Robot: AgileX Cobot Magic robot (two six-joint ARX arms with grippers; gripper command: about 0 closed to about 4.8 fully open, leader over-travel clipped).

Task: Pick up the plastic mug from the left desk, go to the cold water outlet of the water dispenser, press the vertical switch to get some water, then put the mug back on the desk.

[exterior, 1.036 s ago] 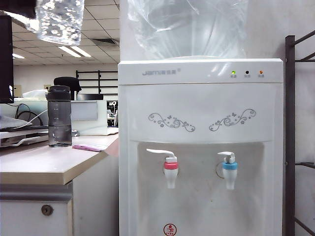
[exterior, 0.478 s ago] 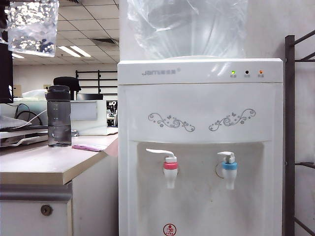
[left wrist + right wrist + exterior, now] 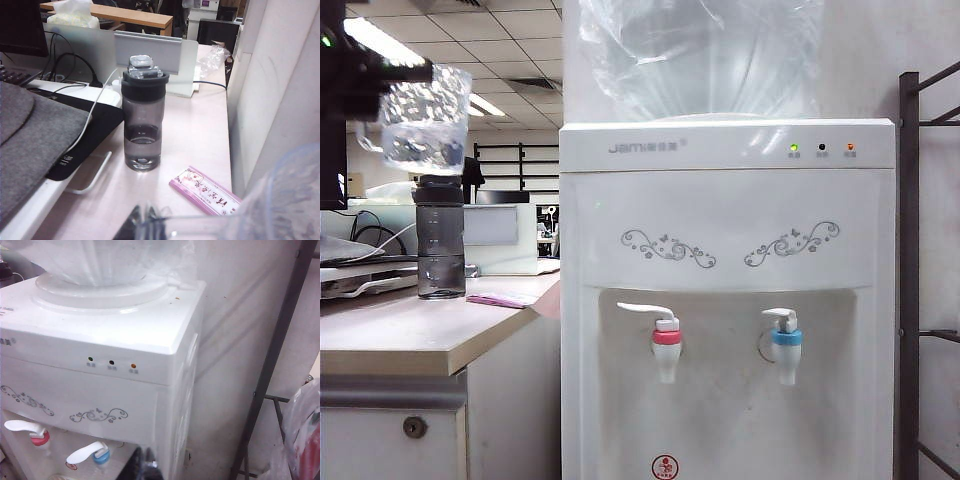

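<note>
Office desk [image 3: 410,335] beside the water dispenser [image 3: 725,300]: left end effector [image 3: 150,220] is clamped on the plastic mug [image 3: 423,120], raised clear of the grey bottle [image 3: 441,237]; right end effector [image 3: 146,462] hangs near the dispenser, shut and empty.

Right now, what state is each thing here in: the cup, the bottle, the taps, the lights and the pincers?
plastic mug: held in the air above the desk
left pincer: shut on the mug
right pincer: shut, empty
grey bottle: upright, lid on, partly filled
blue tap: not pressed
red tap: not pressed
green light: lit
</note>
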